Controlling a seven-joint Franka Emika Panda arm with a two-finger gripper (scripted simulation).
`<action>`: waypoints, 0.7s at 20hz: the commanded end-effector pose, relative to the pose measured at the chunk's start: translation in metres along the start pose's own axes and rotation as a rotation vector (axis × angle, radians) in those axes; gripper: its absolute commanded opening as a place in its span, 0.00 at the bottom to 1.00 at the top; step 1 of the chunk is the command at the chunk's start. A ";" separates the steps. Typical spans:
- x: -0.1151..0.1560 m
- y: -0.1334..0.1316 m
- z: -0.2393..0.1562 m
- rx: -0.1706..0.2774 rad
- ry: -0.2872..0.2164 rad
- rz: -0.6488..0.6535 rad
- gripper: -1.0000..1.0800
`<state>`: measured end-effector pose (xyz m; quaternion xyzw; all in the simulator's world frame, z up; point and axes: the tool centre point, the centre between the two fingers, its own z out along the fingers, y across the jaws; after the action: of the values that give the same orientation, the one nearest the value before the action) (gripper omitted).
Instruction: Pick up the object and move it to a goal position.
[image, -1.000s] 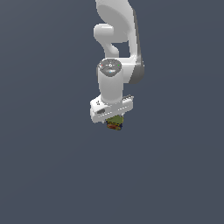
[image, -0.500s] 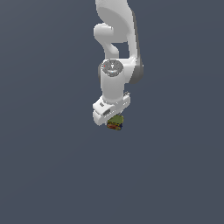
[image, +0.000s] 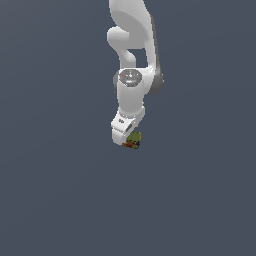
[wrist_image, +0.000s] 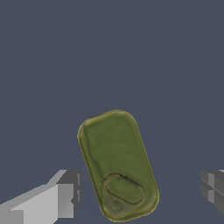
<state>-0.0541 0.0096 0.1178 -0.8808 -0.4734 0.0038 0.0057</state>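
Observation:
The object (wrist_image: 117, 164) is a small olive-green block with rounded corners and an oval mark on its top. In the exterior view the object (image: 134, 140) shows red-orange and dark blue sides and sits right under the white hand. My gripper (wrist_image: 141, 189) is open and straddles it. One fingertip (wrist_image: 66, 193) is close beside the object without clearly touching. The other fingertip (wrist_image: 213, 187) stands well apart from it. In the exterior view the gripper (image: 129, 136) is mostly hidden by the hand and the object.
The white arm (image: 132, 60) comes down from the top of the exterior view. A plain dark grey-blue surface (image: 60, 190) fills the rest of both views. No other objects or edges show.
The hand has turned about its vertical axis over the object. The object stays in the same spot beneath it.

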 end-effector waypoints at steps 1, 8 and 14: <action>-0.001 -0.003 0.002 -0.003 0.000 -0.074 0.96; -0.002 -0.010 0.007 -0.010 -0.001 -0.229 0.96; -0.003 -0.014 0.009 -0.013 -0.001 -0.303 0.96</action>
<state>-0.0666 0.0143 0.1096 -0.8044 -0.5940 0.0005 0.0007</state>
